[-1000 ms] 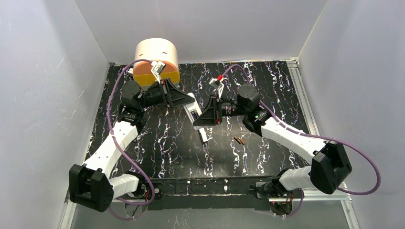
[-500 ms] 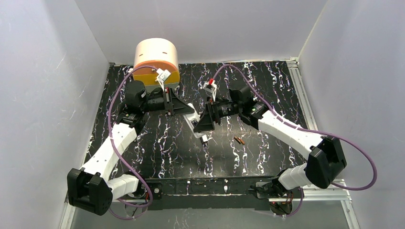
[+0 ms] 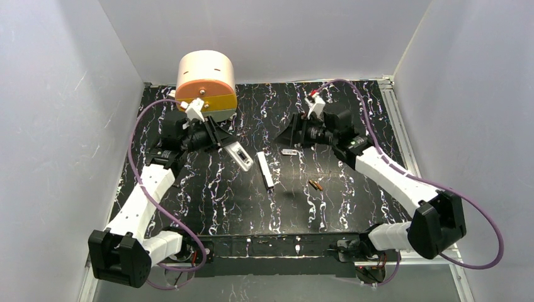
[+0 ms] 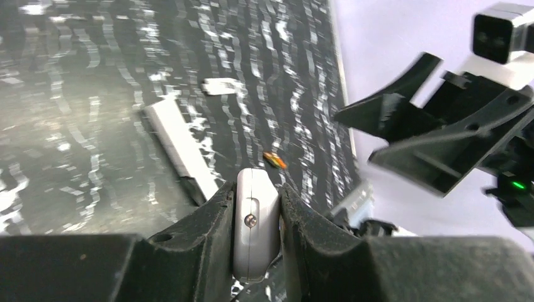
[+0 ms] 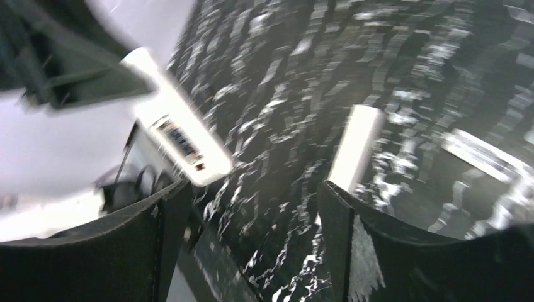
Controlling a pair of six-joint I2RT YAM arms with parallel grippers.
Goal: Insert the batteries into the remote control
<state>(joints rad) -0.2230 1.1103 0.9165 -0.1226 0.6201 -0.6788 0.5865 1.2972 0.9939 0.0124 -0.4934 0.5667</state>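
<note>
My left gripper (image 3: 228,146) is shut on the white remote control (image 3: 240,156), holding it by one end above the table's left-middle. In the left wrist view the remote's (image 4: 256,220) narrow edge sits clamped between both fingers (image 4: 208,220). Two copper-orange batteries (image 3: 315,185) lie side by side on the black marbled table (image 3: 208,201), right of centre; one of the batteries (image 4: 275,161) shows past the remote. My right gripper (image 3: 283,139) hangs open and empty at the middle back, away from the remote (image 5: 182,141). Nothing lies between its jaws in the right wrist view (image 5: 252,233).
A long plain white bar (image 3: 265,170) lies on the table between the arms. A small white flat piece (image 3: 289,151) rests just below my right gripper. A peach and orange cylinder (image 3: 206,78) stands at the back left. White walls enclose the table.
My right gripper has opened, let go of the remote and pulled back to the right. My left gripper has carried the remote leftward. The white bar and the small white piece now show fully.
</note>
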